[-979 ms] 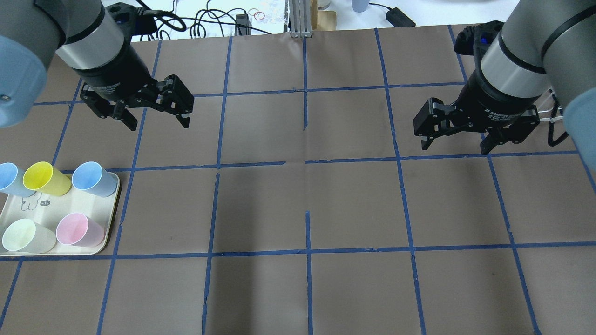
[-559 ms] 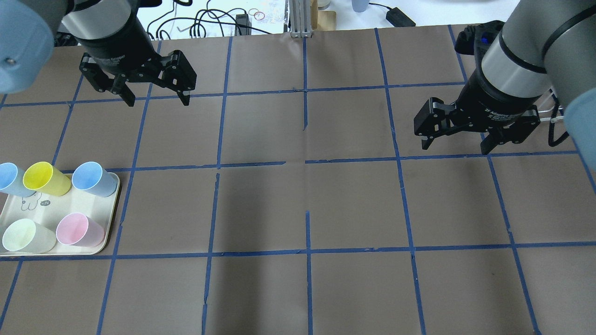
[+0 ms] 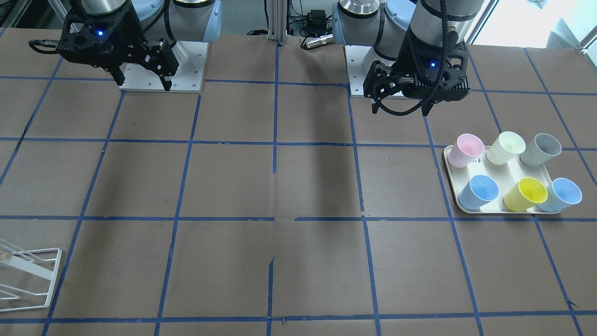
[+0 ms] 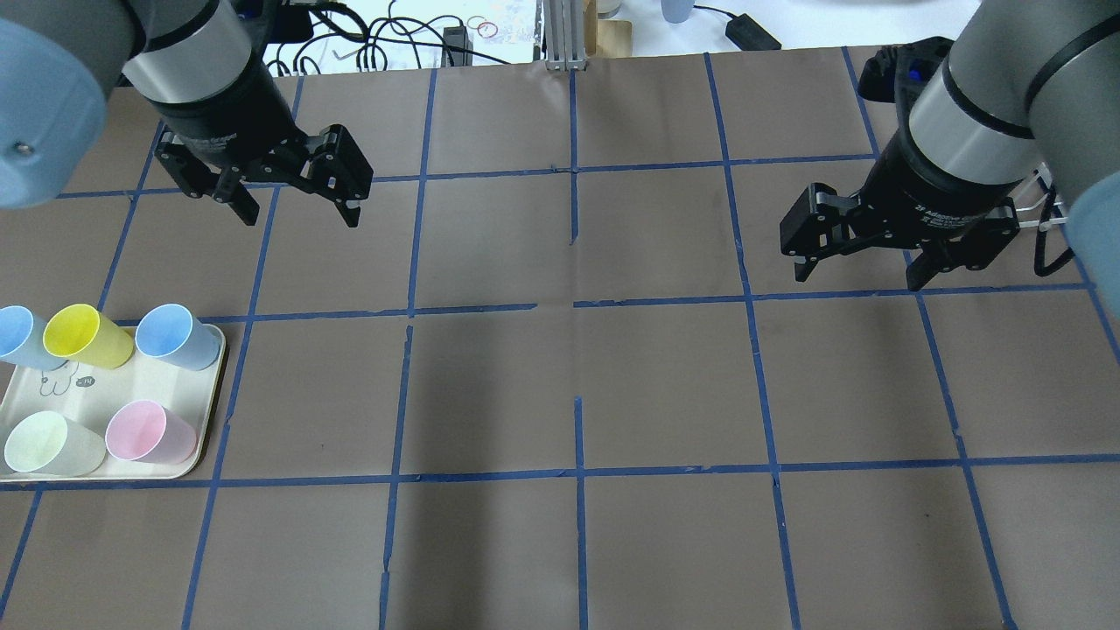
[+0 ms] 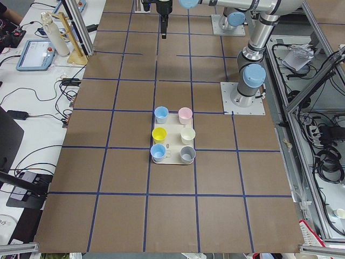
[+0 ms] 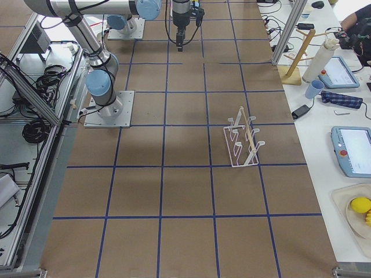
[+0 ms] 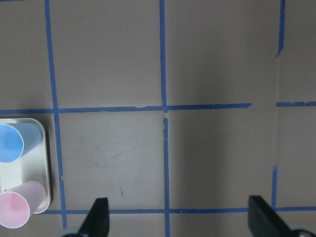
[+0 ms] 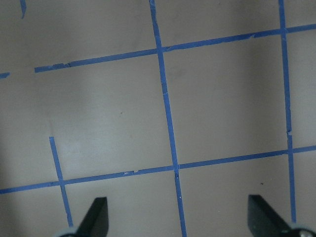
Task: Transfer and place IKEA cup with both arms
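The pale pink IKEA cup stands upright at the near right corner of a cream tray on the table's left side. It also shows in the front-facing view, the exterior left view and at the lower left edge of the left wrist view. My left gripper is open and empty, high above the table, beyond the tray and to its right. My right gripper is open and empty over the right side.
On the tray stand two light blue cups, a yellow cup, a cream-white cup and a grey cup. A white wire rack stands on the table's right end. Cables lie past the far edge.
My left gripper swung toward the far edge, then came back nearer and slightly right, staying open. The right gripper has barely moved. The cups are unmoved.
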Controlling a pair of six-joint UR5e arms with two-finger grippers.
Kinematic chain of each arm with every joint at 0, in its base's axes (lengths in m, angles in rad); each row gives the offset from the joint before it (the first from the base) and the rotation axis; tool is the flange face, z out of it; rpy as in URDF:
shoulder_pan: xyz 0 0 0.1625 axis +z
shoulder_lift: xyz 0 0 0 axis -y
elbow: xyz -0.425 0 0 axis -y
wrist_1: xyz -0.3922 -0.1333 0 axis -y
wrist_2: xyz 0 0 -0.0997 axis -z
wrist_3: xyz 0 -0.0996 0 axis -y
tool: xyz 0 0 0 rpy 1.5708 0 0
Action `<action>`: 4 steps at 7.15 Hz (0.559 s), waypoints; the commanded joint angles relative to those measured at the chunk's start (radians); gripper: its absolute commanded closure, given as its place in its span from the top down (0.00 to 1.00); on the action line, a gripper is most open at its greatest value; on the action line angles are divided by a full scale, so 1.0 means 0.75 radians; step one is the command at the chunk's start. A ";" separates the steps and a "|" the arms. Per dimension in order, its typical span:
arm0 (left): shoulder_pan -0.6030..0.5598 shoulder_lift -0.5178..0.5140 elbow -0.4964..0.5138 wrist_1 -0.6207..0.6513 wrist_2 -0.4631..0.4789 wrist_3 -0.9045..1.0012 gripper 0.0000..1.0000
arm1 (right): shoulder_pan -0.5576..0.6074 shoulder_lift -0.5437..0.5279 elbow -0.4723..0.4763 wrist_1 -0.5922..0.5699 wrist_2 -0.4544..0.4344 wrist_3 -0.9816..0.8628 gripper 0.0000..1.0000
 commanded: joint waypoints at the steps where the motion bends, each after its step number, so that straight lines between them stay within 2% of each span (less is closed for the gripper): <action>1: 0.024 0.099 -0.111 0.011 -0.003 0.058 1.00 | 0.001 -0.001 0.000 -0.002 0.003 0.000 1.00; 2: 0.087 0.108 -0.110 0.011 -0.017 0.098 1.00 | 0.001 -0.001 0.000 -0.002 0.003 0.000 1.00; 4: 0.108 0.091 -0.091 0.007 -0.042 0.076 1.00 | 0.001 -0.001 0.000 -0.002 0.003 0.000 1.00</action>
